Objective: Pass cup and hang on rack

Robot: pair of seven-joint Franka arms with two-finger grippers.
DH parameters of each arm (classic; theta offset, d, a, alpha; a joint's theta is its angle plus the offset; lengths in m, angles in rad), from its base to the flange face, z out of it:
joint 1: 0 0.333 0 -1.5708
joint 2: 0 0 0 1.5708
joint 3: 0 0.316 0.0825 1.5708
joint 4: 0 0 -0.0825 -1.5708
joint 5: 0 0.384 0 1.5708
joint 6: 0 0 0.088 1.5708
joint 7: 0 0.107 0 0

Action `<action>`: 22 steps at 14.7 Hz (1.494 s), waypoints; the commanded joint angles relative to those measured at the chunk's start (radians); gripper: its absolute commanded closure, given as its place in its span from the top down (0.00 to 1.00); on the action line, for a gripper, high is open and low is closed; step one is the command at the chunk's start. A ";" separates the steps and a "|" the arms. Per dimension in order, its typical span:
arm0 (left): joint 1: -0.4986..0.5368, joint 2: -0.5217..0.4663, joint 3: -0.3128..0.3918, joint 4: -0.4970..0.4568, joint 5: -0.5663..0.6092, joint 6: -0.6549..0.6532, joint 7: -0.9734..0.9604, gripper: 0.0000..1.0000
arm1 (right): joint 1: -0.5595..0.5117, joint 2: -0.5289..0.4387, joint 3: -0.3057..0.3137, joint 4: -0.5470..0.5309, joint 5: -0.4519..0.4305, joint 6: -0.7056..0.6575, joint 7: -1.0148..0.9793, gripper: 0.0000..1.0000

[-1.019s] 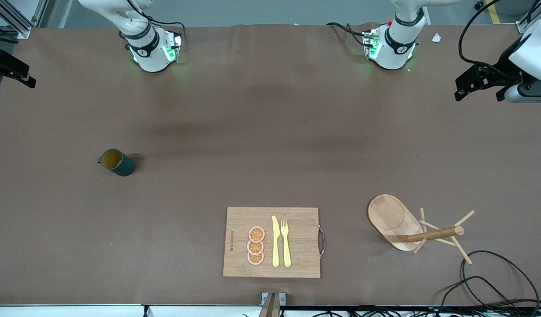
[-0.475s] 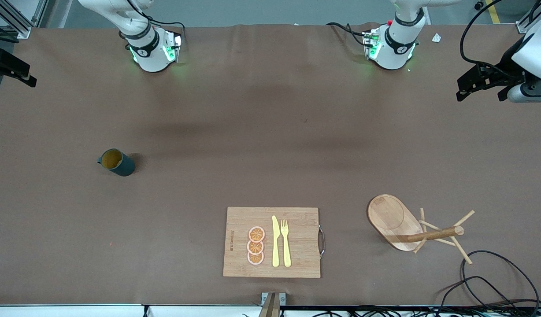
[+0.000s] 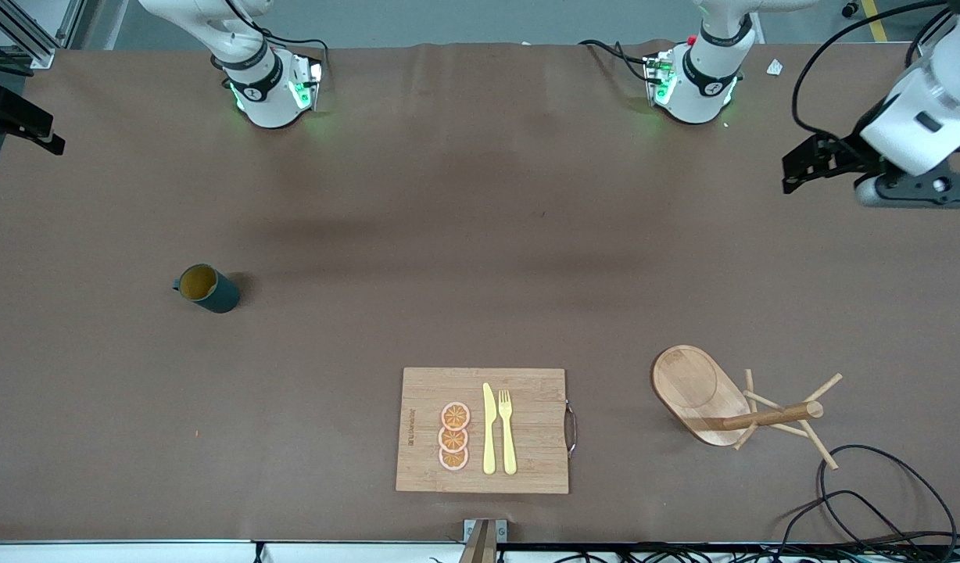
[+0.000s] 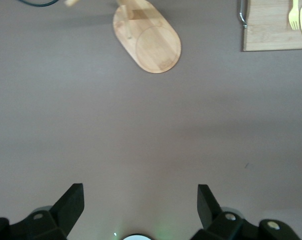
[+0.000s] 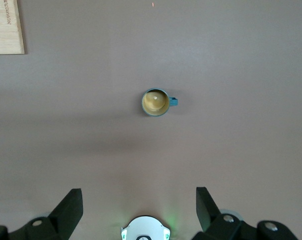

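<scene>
While the cup is standing upright on the brown tabletop toward the right arm's end, its mustard inside is being shown to both the front camera and the right wrist camera, with the small handle pointing, in the front view, toward nine o'clock; nothing is touching it. The rack is being seen near the left arm's end, nearer to the front camera than the cup, resting on its oval base with its post and thin pegs leaning toward three o'clock in the front view. Between cup and rack, at the six o'clock edge of the front view, a cutting board is lying flat; three orange slices, a yellow knife and a yellow fork are resting on it. The left gripper is being held high over the left arm's end of the tabletop, well apart from the rack; its jaws are being kept released, wide apart and holding nothing, as the left wrist view is showing. The right gripper is being held above bare tabletop with the cup well apart from it; its jaws are likewise spread and grasping nothing. A black cable is lying coiled near the rack.
</scene>
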 commanded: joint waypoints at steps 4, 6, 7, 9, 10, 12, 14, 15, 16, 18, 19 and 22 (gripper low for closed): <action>-0.037 0.148 -0.094 0.120 0.010 0.042 -0.130 1.00 | -0.001 0.008 0.000 -0.001 -0.008 -0.002 0.001 1.00; -0.091 0.176 -0.094 0.120 0.019 0.068 -0.196 1.00 | -0.011 0.072 -0.003 0.000 -0.005 0.007 0.000 1.00; -0.102 0.194 -0.094 0.122 0.018 0.075 -0.215 1.00 | -0.017 0.112 -0.006 0.003 -0.007 0.008 -0.008 1.00; -0.129 0.223 -0.101 0.130 0.016 0.084 -0.247 1.00 | -0.047 0.178 -0.006 0.005 -0.012 0.051 -0.034 1.00; -0.151 0.237 -0.103 0.131 0.018 0.087 -0.282 1.00 | -0.062 0.182 -0.006 0.000 -0.010 0.091 -0.087 1.00; -0.178 0.266 -0.104 0.142 0.016 0.093 -0.363 1.00 | -0.094 0.201 -0.004 -0.026 -0.007 0.128 -0.210 1.00; -0.192 0.262 -0.106 0.143 0.016 0.093 -0.393 1.00 | -0.122 0.209 -0.004 -0.075 0.001 0.189 -0.236 1.00; -0.191 0.260 -0.106 0.142 0.015 0.093 -0.379 1.00 | -0.125 0.209 -0.004 -0.107 0.001 0.220 -0.245 1.00; -0.185 0.250 -0.106 0.143 0.016 0.093 -0.376 1.00 | -0.129 0.209 -0.004 -0.134 0.001 0.250 -0.262 1.00; -0.174 0.246 -0.104 0.148 0.018 0.093 -0.374 1.00 | -0.128 0.209 -0.004 -0.222 0.001 0.353 -0.281 1.00; -0.171 0.245 -0.100 0.148 0.016 0.093 -0.370 1.00 | -0.126 0.211 -0.003 -0.266 0.001 0.417 -0.329 1.00; -0.174 0.246 -0.094 0.150 0.019 0.095 -0.373 1.00 | -0.126 0.234 -0.003 -0.360 0.002 0.579 -0.490 1.00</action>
